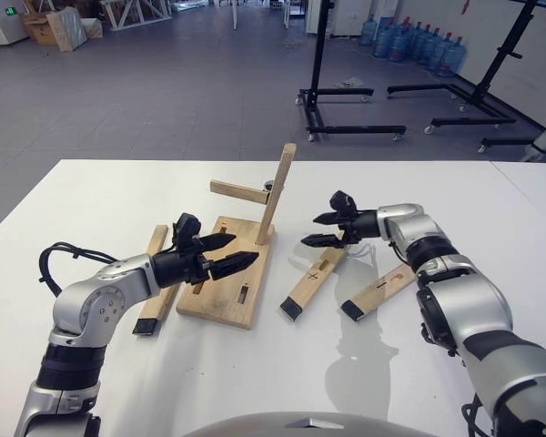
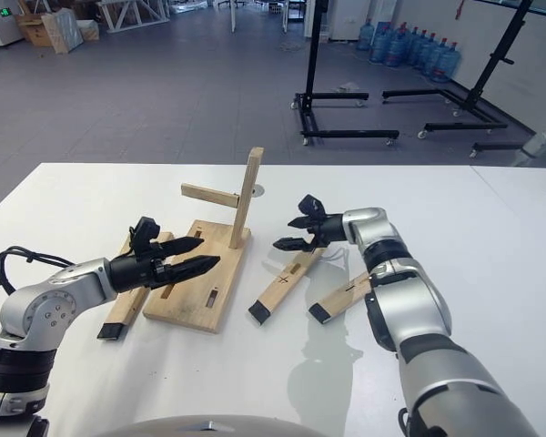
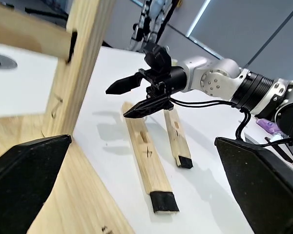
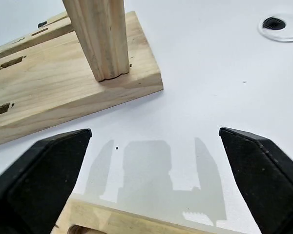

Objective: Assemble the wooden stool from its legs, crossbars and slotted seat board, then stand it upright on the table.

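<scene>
The slotted seat board [image 1: 220, 282] lies flat on the white table [image 1: 91, 200]. One leg [image 1: 278, 189] stands upright in its far end, with a crossbar [image 1: 237, 191] sticking out sideways toward the left. My left gripper [image 1: 245, 248] hovers open just over the board, fingers [image 3: 28, 171] wide apart. My right gripper [image 1: 309, 229] is open, low over the far end of a loose leg [image 1: 313, 279], right of the upright leg [image 4: 99, 34]. Another loose leg [image 1: 377, 290] lies farther right. A third piece [image 1: 155, 289] lies along the board's left side.
A round grommet hole [image 4: 281, 25] sits in the table behind the board. Black wheeled stands [image 1: 350, 127] and water bottles [image 1: 419, 41] are on the floor beyond the table's far edge. There is bare table at the front and far left.
</scene>
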### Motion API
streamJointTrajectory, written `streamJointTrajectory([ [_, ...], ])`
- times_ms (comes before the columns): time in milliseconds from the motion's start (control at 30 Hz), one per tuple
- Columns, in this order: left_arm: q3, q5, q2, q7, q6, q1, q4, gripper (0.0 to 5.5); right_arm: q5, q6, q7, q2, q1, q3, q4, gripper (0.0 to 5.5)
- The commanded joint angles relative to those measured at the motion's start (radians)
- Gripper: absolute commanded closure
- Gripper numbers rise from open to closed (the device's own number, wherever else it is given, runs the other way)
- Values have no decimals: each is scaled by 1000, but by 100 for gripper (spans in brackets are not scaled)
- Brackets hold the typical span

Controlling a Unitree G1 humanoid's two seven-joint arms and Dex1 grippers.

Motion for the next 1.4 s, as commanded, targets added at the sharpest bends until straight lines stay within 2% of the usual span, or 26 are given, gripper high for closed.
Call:
streamJointTrajectory([
  [33, 74, -62, 6, 27, 23, -79, -19, 10, 21, 70, 3, -59, 23, -44, -156, 68],
  [100, 121, -81, 39, 37, 20, -155, -25, 10, 40, 111, -84, -113, 106, -108, -368, 68],
  [167, 126, -30, 119, -11, -17, -193, -15, 10, 39, 145, -225, -143, 197, -184, -580, 68],
  [267, 28, 227, 338, -184, -227, -170, 81, 10, 47, 297, -445, -139, 340, -310, -882, 68],
  [333, -40, 414, 440, -251, -413, -190, 208, 10, 41, 418, -602, -100, 466, -402, -1101, 68],
  [400, -63, 533, 483, -271, -565, -209, 330, 10, 55, 567, -700, -70, 577, -478, -1247, 68],
  [467, -54, 604, 502, -270, -690, -184, 427, 10, 76, 808, -795, -20, 652, -593, -1385, 68],
  [633, 10, 612, 477, -269, -794, -11, 439, 10, 121, 1188, -907, 125, 703, -590, -1741, 68],
  [767, 24, 654, 446, -200, -818, 152, 314, 10, 32, 1340, -1097, 312, 704, -548, -1879, 68],
  [867, 37, 714, 403, -101, -827, 277, 226, 10, -53, 1383, -1225, 382, 747, -491, -1925, 68],
  [1033, -3, 786, 323, -3, -837, 262, 197, 10, -142, 1362, -1358, 508, 839, -405, -1887, 68],
  [1133, -8, 786, 305, 5, -823, 258, 183, 10, -144, 1396, -1367, 609, 791, -458, -1856, 68],
  [1400, -9, 798, 273, 21, -815, 260, 181, 10, -150, 1422, -1403, 728, 723, -557, -1788, 68],
])
